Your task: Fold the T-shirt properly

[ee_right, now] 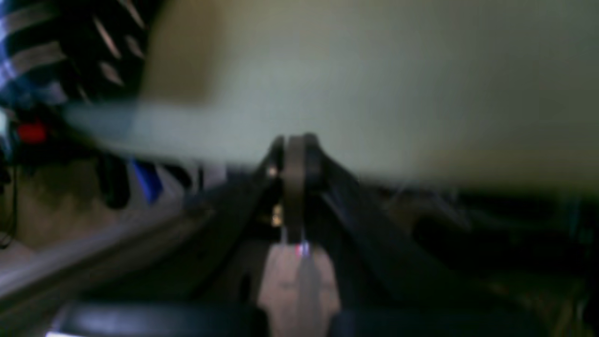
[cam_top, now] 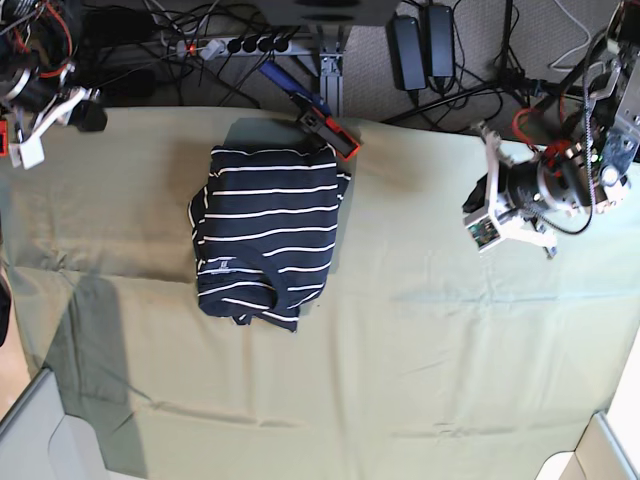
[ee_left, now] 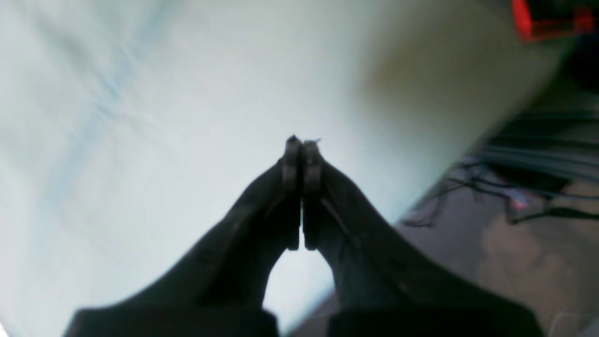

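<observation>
The T-shirt, navy with thin white stripes, lies folded into a compact rectangle on the olive-green table cloth, left of centre. A blurred striped corner of the T-shirt shows at the upper left of the right wrist view. My left gripper is shut with nothing between its fingers and hangs over bare cloth near the table's edge. Its arm sits at the right side, well apart from the shirt. My right gripper is shut and empty, and its arm is at the far left back corner.
A red-and-blue tool lies at the back edge, touching the shirt's far right corner; the same red tool shows in the left wrist view. A power strip, adapters and cables lie on the floor behind the table.
</observation>
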Motion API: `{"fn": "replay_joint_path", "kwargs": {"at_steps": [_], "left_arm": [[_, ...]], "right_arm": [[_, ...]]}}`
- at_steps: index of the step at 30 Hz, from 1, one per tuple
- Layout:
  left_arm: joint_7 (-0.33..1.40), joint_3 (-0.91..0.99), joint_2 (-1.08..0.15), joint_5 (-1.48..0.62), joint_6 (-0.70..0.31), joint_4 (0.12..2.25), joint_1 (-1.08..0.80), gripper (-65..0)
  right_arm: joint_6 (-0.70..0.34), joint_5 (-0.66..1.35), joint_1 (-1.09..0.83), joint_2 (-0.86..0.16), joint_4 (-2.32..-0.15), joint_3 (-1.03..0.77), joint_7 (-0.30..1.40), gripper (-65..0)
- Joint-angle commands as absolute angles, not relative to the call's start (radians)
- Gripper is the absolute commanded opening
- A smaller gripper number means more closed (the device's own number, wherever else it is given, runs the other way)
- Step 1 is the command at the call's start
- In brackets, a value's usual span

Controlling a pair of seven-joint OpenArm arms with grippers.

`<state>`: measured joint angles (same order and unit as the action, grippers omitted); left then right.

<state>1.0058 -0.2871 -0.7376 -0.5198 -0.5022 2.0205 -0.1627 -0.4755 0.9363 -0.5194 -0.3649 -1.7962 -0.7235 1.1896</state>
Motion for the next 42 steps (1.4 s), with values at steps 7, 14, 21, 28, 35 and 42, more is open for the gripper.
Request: {"fn": "replay_joint_path", "kwargs": {"at_steps": [7,14,21,28,35,42], "left_arm": [[1.003,-0.218,-0.759,-0.523,-0.506,2.046,-0.467,-65.0],[0.982,-0.218,-0.710,-0.479,-0.509,2.040,-0.718,-65.0],[0.968,-0.218,-0.646,-0.443,-0.509,1.847,-0.831,-65.0],[0.920,-0.218,-0.548,-0.445,-0.447,1.377,-0.716,-65.0],[0.921,-0.241,-0.406,-0.427,-0.435,0.849,-0.434,-65.0],[0.893,-0.267,-0.247,-0.231,-0.298,0.447,-0.219,-65.0]], "right_arm": [[-0.565,0.957,-0.702,-0.379,-1.810,-0.733,1.178,-65.0],[-0.564,0.939,-0.829,-0.379,-1.770,-0.732,1.167,-65.0],[-0.554,0.873,-0.851,-0.364,-1.555,-0.731,1.186,-65.0],[-0.546,0.833,-0.789,-0.363,-1.237,-0.703,1.159,-65.0],[-0.539,0.701,-0.543,-0.363,-0.980,-0.509,1.093,-65.0],[-0.407,0.601,-0.258,-0.363,-0.864,-0.173,1.084,-65.0]]}}
